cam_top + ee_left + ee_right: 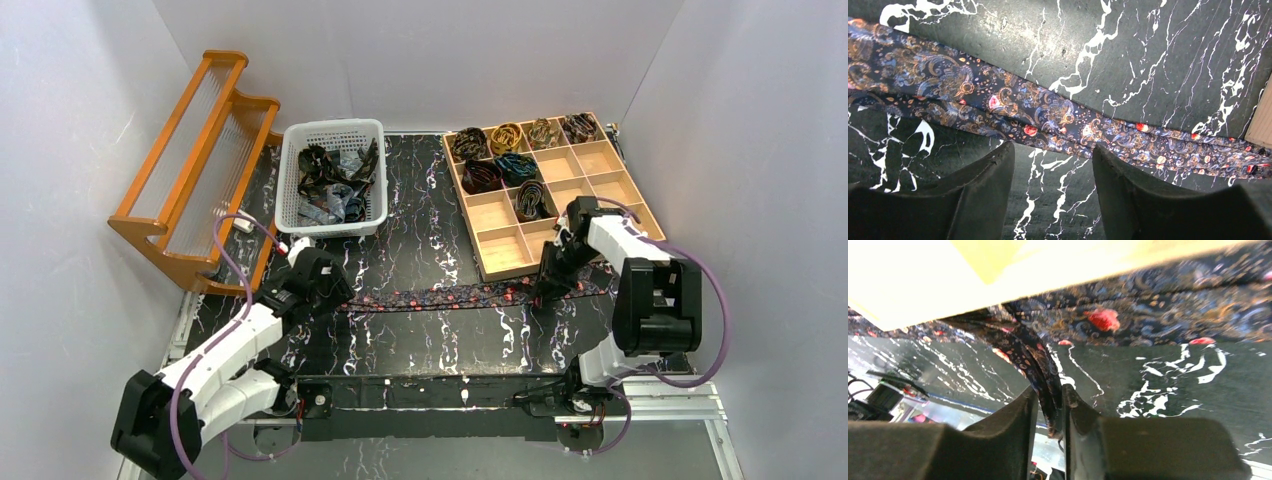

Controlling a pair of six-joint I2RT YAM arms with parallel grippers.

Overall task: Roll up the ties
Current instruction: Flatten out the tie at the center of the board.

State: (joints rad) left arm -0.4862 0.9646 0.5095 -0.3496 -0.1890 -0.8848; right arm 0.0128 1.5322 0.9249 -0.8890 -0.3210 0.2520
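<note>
Black marbled worktop (420, 340) with white veins carried one tie (450, 296), stretched flat from side to side near the front. It was dark navy with gold and blue paisley and red-pink blotches, and folded lengthwise in places. The left gripper (1050, 150) hung over it, jaws well apart, holding nothing. The right gripper (1050, 395) had its jaws nearly together on a bunched strand of the tie, beside the wooden tray (495, 255).

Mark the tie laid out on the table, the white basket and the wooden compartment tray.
laid-out tie (450, 297): top external view, middle of its length.
white basket (332, 126): top external view, far rim.
wooden tray (494, 213): top external view, floor of an empty compartment.
</note>
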